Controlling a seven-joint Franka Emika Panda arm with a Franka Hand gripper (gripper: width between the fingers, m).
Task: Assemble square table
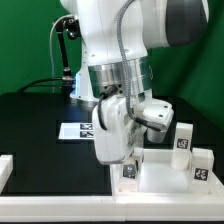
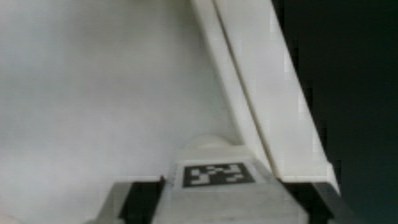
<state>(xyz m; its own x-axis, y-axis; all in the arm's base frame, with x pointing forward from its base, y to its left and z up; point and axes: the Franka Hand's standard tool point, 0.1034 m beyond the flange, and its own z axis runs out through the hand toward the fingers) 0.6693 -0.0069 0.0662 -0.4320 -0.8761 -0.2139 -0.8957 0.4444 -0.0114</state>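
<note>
As far as the exterior view shows, I judge the assembly to be mid-course. The square table slab (image 1: 165, 168) lies at the 5 o'clock part of the frame on the black table (image 1: 40, 125). Two leg blocks (image 1: 184, 137) stand on it at about 3 to 4 o'clock, apparently mounted; I cannot confirm they are fully seated. The gripper (image 1: 128, 168) is down at the slab's near corner, around 6 o'clock, with a third leg block (image 1: 129, 173) below its tip. Remaining legs are not visible. The marker board (image 1: 78, 131) lies at 9 o'clock of the gripper.

In the wrist view, the fingers (image 2: 134, 200) stand narrow, holding a tagged leg block (image 2: 219, 170) at 6 o'clock. The slab surface and its raised rim (image 2: 267, 100) run toward 12 o'clock, directly beyond the held block.
</note>
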